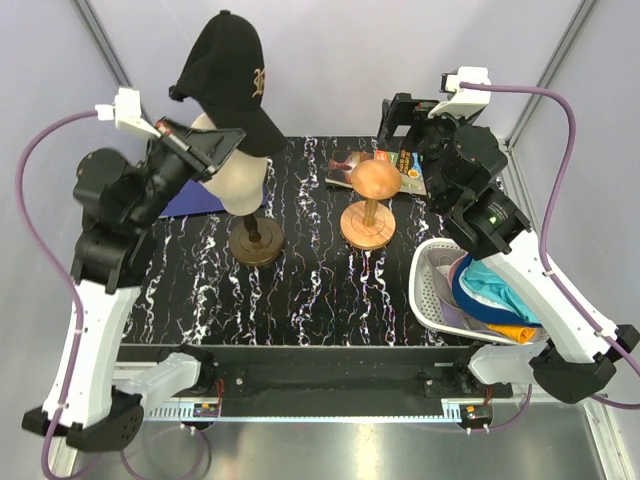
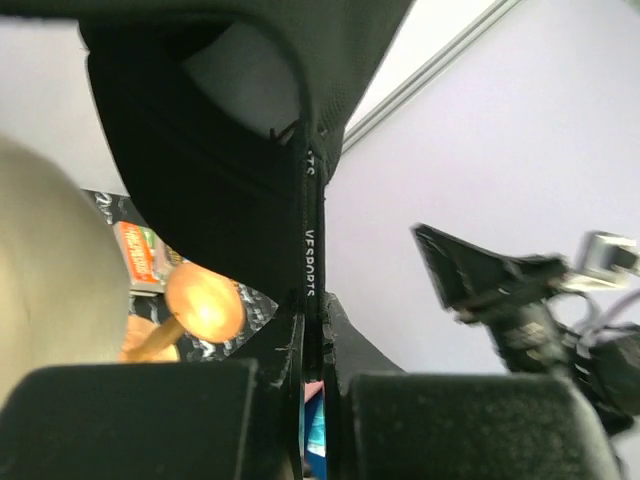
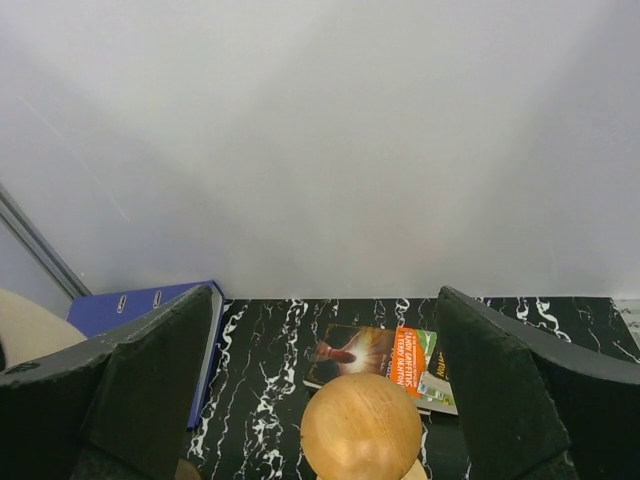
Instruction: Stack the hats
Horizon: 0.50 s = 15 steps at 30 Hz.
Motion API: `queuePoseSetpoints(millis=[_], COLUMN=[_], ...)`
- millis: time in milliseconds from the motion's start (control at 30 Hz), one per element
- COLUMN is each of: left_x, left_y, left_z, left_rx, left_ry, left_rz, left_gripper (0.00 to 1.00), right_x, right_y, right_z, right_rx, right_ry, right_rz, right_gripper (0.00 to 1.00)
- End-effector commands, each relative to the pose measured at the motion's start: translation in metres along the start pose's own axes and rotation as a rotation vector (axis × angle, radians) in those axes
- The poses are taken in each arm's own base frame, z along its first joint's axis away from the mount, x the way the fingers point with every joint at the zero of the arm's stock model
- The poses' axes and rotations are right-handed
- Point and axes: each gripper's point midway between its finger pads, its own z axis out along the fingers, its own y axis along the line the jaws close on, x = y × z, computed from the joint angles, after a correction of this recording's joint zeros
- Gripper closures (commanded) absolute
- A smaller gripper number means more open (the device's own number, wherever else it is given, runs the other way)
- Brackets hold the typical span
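A black baseball cap (image 1: 225, 70) hangs over the top of the cream mannequin head (image 1: 238, 178) at the back left. My left gripper (image 1: 222, 146) is shut on the cap's lower edge. In the left wrist view the cap's black fabric (image 2: 210, 150) fills the top, and its rim strip runs down between the closed fingers of my left gripper (image 2: 312, 345). Teal (image 1: 492, 290), orange (image 1: 512, 333) and lavender (image 1: 462, 318) hats lie in the white basket (image 1: 430, 285) at the right. My right gripper (image 1: 400, 118) is open and empty above the back of the table; it also shows in the right wrist view (image 3: 325, 390).
A wooden ball-top stand (image 1: 371, 182) stands mid-table and shows just below my right fingers (image 3: 362, 425). A book (image 3: 385, 355) lies behind it. A blue binder (image 3: 140, 305) lies at the back left. The mannequin head stands on a dark round base (image 1: 255, 240).
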Motion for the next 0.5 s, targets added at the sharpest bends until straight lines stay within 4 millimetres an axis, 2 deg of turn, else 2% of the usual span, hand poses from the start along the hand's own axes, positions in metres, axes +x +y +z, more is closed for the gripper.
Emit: queuePoseSetpoints(millis=[0,133,233,367,467], left_x=[0.007,0.019,0.026,0.039,0.041], left_y=[-0.004,0.012,0.022,0.045,0.058], left_z=[-0.013,-0.026,-0.027,-0.028,-0.032], left_rx=[0.037,0.026,0.024,-0.026,-0.049], left_ry=[0.000,-0.011,-0.003,0.010,-0.019], left_rz=[-0.071,-0.078,-0.073,-0.059,-0.085], left_gripper=[1.00,1.00,1.00,1.00,1.00], right_x=[-0.014,-0.014,-0.015,-0.014,-0.015], right_y=[0.003,0.008,0.008,0.007,0.005], right_z=[0.001,0.002,0.000,-0.002,-0.004], right_rx=[-0.010,-0.027,-0.035,-0.036,-0.035], right_ry=[-0.041,-0.041,-0.042,-0.041,-0.042], right_rz=[0.004,0.009,0.013,0.012,0.013], right_gripper=[0.00,0.00,0.00,0.00,0.00])
